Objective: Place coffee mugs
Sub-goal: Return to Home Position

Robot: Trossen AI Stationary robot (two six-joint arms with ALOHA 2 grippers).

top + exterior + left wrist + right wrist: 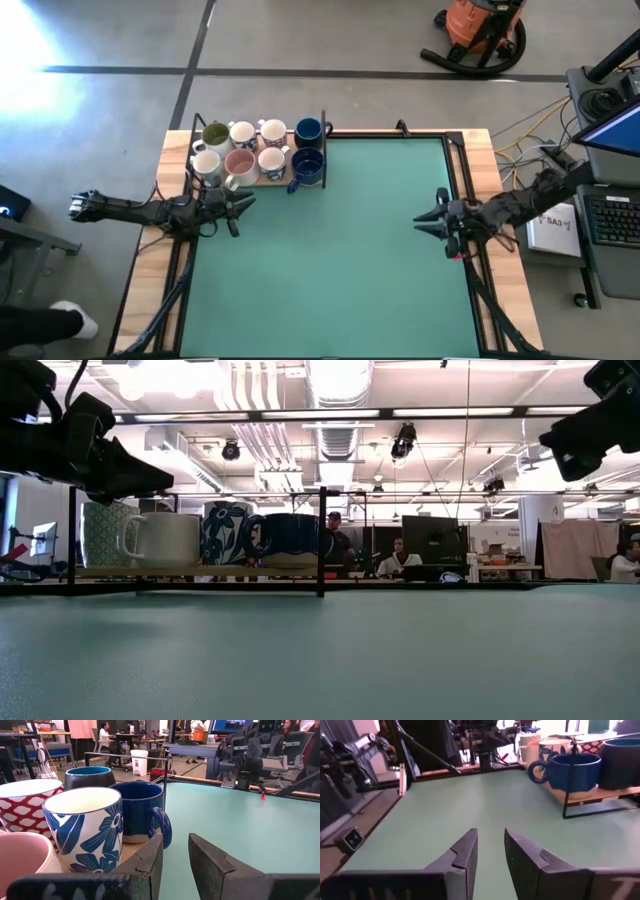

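Note:
Eight coffee mugs stand upright in two rows on a wooden board (262, 180) at the table's far left. Far row: olive-green inside (215, 134), two white ones (242, 133), navy (309, 129). Near row: white (205, 163), pink inside (239, 163), white (271, 160), navy (306, 165). My left gripper (240, 212) hovers open just near of the near row, touching nothing. Its wrist view shows the blue-flowered mug (87, 827) and the navy mug (137, 812) close ahead of the fingers (175, 855). My right gripper (428, 212) hovers open at the table's right side, empty (491, 852).
A thin black frame (323, 150) rings the board, with an upright post at its right end (321, 540). The green mat (330, 270) stretches bare between the two grippers and toward the near edge. Beyond the table are people at desks (400, 555) and an orange vacuum (480, 30).

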